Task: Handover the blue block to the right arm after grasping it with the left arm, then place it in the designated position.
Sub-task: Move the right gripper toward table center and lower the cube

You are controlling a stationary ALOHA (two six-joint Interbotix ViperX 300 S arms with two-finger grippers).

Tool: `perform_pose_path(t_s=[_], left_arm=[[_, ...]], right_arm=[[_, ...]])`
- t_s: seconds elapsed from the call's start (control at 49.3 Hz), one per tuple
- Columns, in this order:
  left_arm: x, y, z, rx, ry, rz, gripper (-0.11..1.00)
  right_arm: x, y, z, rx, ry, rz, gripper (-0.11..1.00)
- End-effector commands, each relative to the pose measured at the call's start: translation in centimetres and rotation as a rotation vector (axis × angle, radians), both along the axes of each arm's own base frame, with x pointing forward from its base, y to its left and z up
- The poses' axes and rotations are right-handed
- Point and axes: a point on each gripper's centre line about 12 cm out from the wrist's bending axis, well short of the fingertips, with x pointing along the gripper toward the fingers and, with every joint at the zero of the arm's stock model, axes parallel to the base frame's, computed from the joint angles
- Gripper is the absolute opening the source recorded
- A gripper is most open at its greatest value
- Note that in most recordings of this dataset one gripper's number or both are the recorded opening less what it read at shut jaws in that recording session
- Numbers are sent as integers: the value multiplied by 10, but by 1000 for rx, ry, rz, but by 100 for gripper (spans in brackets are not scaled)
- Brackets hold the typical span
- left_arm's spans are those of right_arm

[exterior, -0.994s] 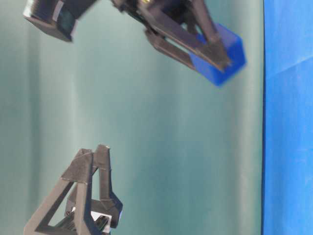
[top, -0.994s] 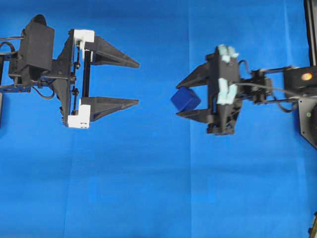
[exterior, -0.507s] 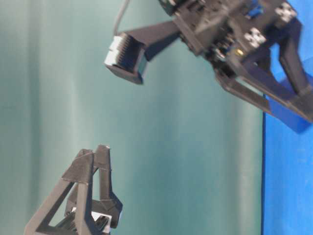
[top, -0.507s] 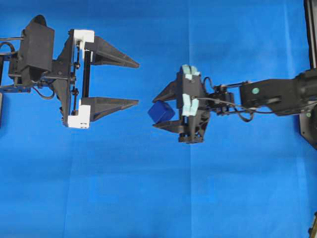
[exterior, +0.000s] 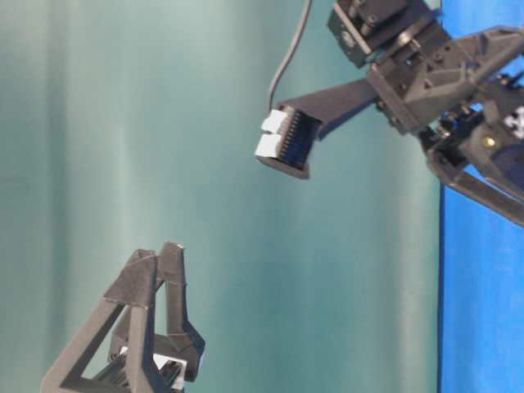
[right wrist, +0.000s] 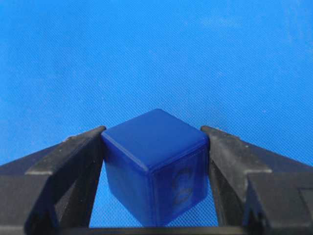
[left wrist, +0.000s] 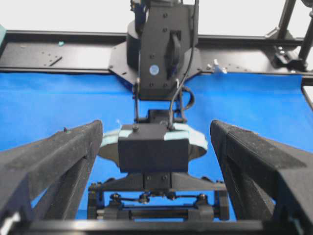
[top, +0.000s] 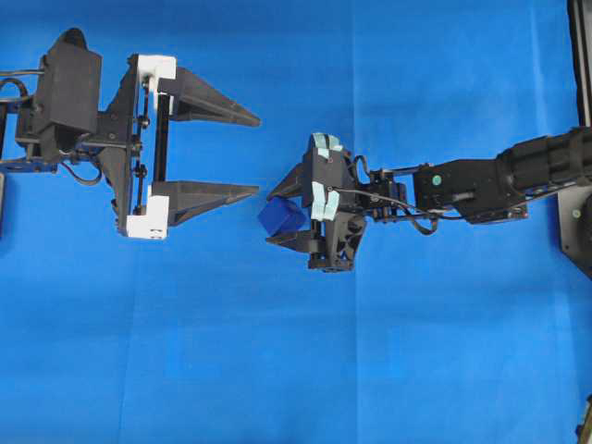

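The blue block [top: 282, 215] hangs over the blue cloth [top: 277, 370], pinched between the two black fingers of my right gripper [top: 275, 216], which is shut on it. From the right wrist, the block [right wrist: 154, 161] fills the gap of that gripper [right wrist: 152, 131], one corner turned up. My left gripper [top: 255, 154], the one with white brackets, stands wide open and empty just left of the block and slightly above it in the overhead view. Seen from the left wrist, that gripper [left wrist: 156, 129] faces the right arm's wrist [left wrist: 154, 149]. In the table-level view the block is out of sight.
Blue cloth [right wrist: 156, 49] covers the table. The right arm [top: 472, 185] stretches in from its base [top: 575, 217] at the right edge. A black frame rail [left wrist: 58, 49] runs along the table's far side. A teal backdrop [exterior: 205, 164] fills the table-level view.
The right arm has reached leftward with the block, bringing it close to the left gripper's lower fingertip. The left arm has not moved and stays open.
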Motion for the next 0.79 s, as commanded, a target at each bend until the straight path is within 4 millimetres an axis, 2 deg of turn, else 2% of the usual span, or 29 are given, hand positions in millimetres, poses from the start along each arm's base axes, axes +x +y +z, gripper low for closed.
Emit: perform_pose_path(t_s=[0.0,0.183,0.771], left_arm=[[-2,-1,10,3,-31,-2,93],[-2,-1,10,3,-32,-2,93],[-2,-1,11,3,-32,-2,93]], right_arm=[[9,0,10,3,-55,-1,55],[9,-6,7,1,-54,-13,55],[12,-7,2,14,-55,-32,55]])
